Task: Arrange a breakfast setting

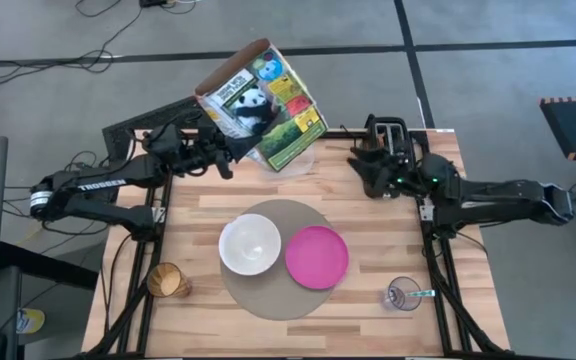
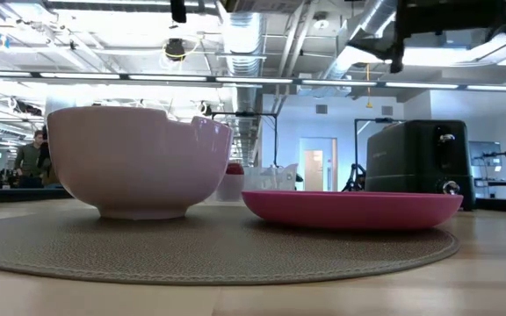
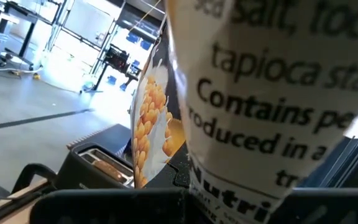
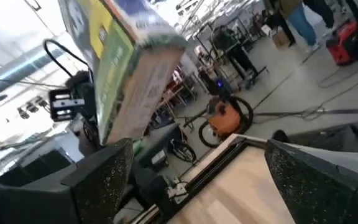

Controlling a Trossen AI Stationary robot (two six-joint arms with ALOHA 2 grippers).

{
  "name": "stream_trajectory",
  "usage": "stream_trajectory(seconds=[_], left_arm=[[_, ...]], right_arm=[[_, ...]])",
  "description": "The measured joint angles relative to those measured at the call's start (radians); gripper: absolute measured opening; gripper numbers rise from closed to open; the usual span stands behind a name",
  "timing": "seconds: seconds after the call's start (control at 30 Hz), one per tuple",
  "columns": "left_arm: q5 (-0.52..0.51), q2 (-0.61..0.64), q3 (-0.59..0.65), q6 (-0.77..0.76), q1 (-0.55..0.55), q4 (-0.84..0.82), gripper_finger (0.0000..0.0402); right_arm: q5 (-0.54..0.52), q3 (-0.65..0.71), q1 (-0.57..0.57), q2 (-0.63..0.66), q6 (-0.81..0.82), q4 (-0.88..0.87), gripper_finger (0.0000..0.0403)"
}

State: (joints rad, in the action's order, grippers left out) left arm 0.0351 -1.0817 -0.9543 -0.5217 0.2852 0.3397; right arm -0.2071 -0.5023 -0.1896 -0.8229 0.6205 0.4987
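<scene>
A panda cereal box (image 1: 263, 100) hangs tilted over the table's far left, and my left gripper (image 1: 225, 148) is shut on it. Its printed side (image 3: 260, 106) fills the left wrist view. My right gripper (image 4: 191, 180) stands open in the air at the far right, by the black toaster (image 2: 415, 162), with nothing between its fingers. The white bowl (image 1: 250, 243) and the magenta plate (image 1: 316, 256) rest on the round grey-brown mat (image 1: 268, 295) at mid-table. A clear glass (image 1: 402, 294) with the teal-handled spoon stands near right. A toast slice (image 3: 107, 165) sits in the toaster's slot. My left gripper holds the cereal box by its left long edge (image 1: 236, 140), about halfway down. The fingers reach in roughly level from the table's left. The box is lifted clear of the table and tilted, its open top (image 1: 236, 68) toward the far left. The gripper hides the contact itself.
A clear plastic tub (image 1: 293, 162) stands under the box's lower end at the far edge. A brown cup (image 1: 168, 281) stands near the left front. Bare wood lies between the mat and the table's far edge.
</scene>
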Motion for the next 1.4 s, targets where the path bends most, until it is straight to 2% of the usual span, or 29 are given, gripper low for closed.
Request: stream_trajectory(seconds=[0.2, 0.33, 0.47, 0.63, 0.87, 1.03, 1.27, 1.4], left_arm=[[0.004, -0.001, 0.0, -0.007, 0.0, 0.014, 0.0], [0.004, -0.001, 0.0, -0.015, 0.0, 0.018, 0.0], [-0.004, -0.001, 0.0, -0.024, 0.0, 0.019, 0.0], [0.006, -0.001, 0.0, -0.056, 0.0, 0.054, 0.0], [0.022, 0.0, 0.0, -0.07, -0.017, 0.082, 0.0], [0.016, 0.0, 0.0, -0.074, -0.029, 0.08, 0.0], [0.016, 0.001, 0.0, -0.073, -0.031, 0.082, 0.0], [0.018, 0.002, 0.0, -0.067, -0.031, 0.082, 0.0]], right_arm=[[-0.004, -0.001, -0.002, -0.097, 0.034, -0.012, 0.0385], [0.017, -0.001, 0.002, -0.182, 0.044, 0.131, 0.0385], [0.162, -0.025, -0.032, -0.263, 0.028, 0.308, 0.0384], [0.329, -0.086, -0.092, -0.346, -0.007, 0.425, 0.0384], [0.487, -0.232, -0.128, -0.456, -0.072, 0.428, 0.0384], [0.512, -0.326, -0.127, -0.513, -0.13, 0.433, 0.0384], [0.586, -0.414, -0.124, -0.583, -0.131, 0.427, 0.0384], [0.591, -0.458, -0.116, -0.613, -0.128, 0.425, 0.0384]])
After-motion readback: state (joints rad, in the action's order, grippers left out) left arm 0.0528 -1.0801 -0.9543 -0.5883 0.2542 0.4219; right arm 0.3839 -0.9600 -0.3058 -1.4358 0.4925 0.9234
